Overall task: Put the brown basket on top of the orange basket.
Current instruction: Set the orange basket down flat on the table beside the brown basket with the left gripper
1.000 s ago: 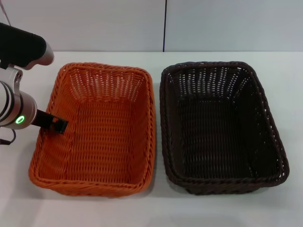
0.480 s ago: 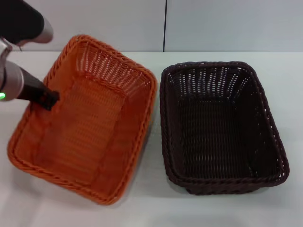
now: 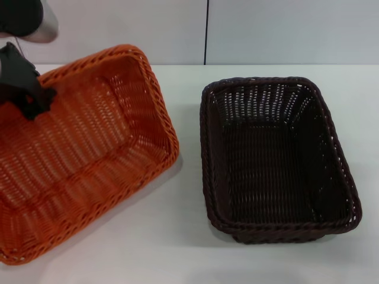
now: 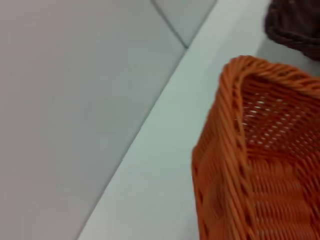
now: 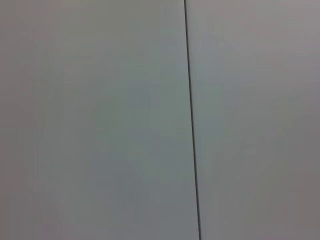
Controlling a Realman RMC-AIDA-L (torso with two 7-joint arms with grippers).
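Observation:
The orange basket (image 3: pixel 83 154) is lifted and tilted at the left of the head view, its open side turned toward me. My left gripper (image 3: pixel 32 97) is shut on its far-left rim and holds it up. The basket's corner also shows in the left wrist view (image 4: pixel 260 150). The brown basket (image 3: pixel 272 157) stands flat on the white table (image 3: pixel 177 236) at the right, apart from the orange one. A corner of it shows in the left wrist view (image 4: pixel 295 25). My right gripper is out of view.
A grey wall (image 3: pixel 266 29) with a dark vertical seam stands behind the table's far edge. The right wrist view shows only this wall (image 5: pixel 100 120).
My left gripper has lifted the orange basket off the table, swung it left and toward me, and tilted it more steeply. The brown basket has not moved.

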